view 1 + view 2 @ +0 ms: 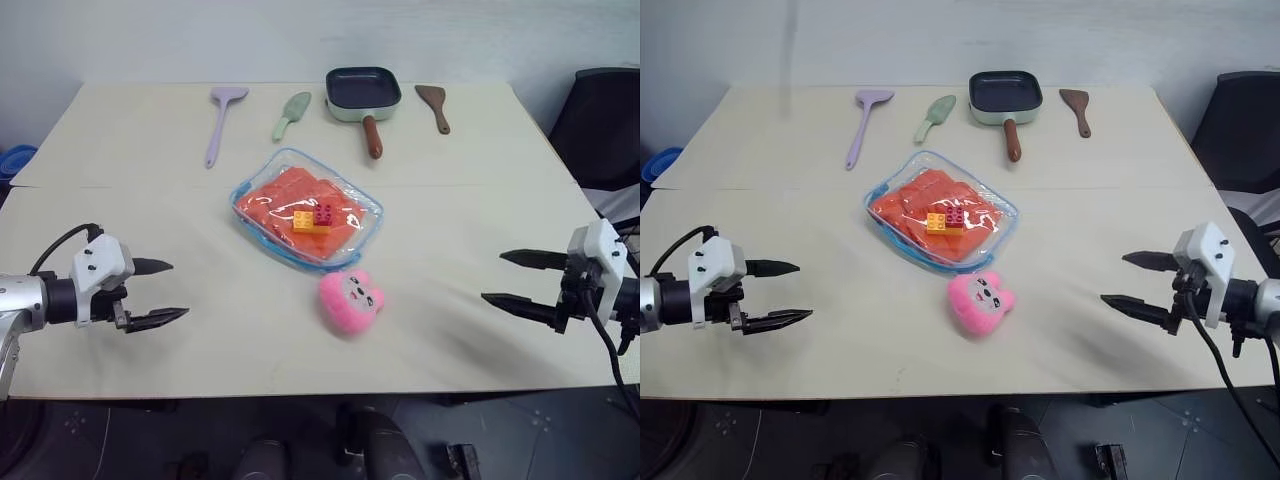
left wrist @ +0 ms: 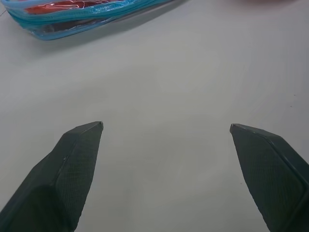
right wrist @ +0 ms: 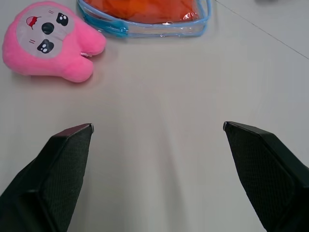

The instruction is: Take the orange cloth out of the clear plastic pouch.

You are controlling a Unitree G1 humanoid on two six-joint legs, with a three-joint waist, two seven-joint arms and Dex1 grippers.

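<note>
Two black-fingered grippers, the left gripper [image 1: 162, 293] and the right gripper [image 1: 514, 279], are hovering with fingers spread wide at opposite table edges. Between them the clear plastic pouch [image 1: 352, 205] with blue trim is lying mid-table, holding the bright orange cloth [image 1: 281, 199], toy bricks [image 1: 313, 217] sitting on top. Just near of it, the pink plush toy [image 3: 48, 39] is showing its face in the right wrist view, while the left wrist view is catching the pouch's blue edge.

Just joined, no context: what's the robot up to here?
Nothing is being handled yet. The left pincer and right pincer hover open at either side of the table, both empty. The orange cloth is inside the clear plastic pouch at the centre, with toy bricks on top. A pink plush lies just in front of it.
</note>
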